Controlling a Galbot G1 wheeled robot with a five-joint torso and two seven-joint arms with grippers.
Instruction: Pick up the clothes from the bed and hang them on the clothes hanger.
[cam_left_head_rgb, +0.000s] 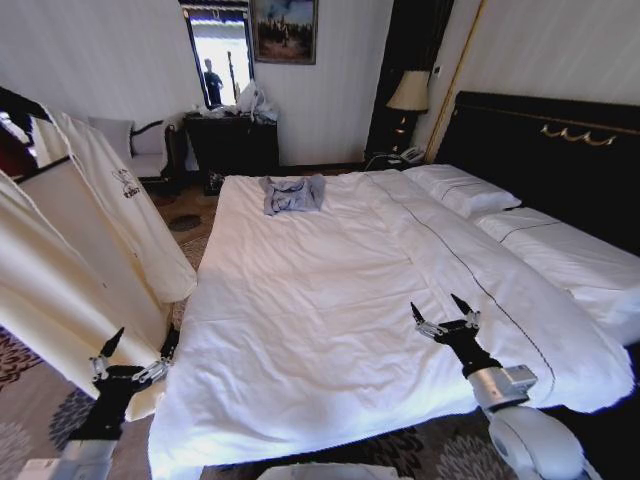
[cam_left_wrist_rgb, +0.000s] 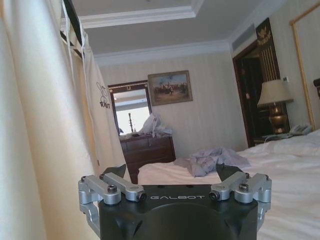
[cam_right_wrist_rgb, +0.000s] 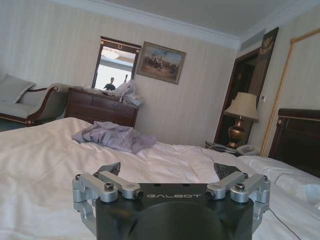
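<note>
**So, both our grippers are empty and the robe is up on its hanger**

We've got our left gripper (cam_left_head_rgb: 140, 345) low at the bed's (cam_left_head_rgb: 300, 330) near corner, jaws spread apart, nothing in them. Right beside those jaws hang the cream clothes (cam_left_head_rgb: 90, 250), draped off the thin black clothes hanger (cam_left_head_rgb: 45, 168) up above. Our right gripper (cam_left_head_rgb: 441, 314) hovers just over the white sheet, jaws wide too, holding nothing. Well beyond its jaws, a small grey-blue garment (cam_left_head_rgb: 293, 192) lies crumpled on the bed.
</note>
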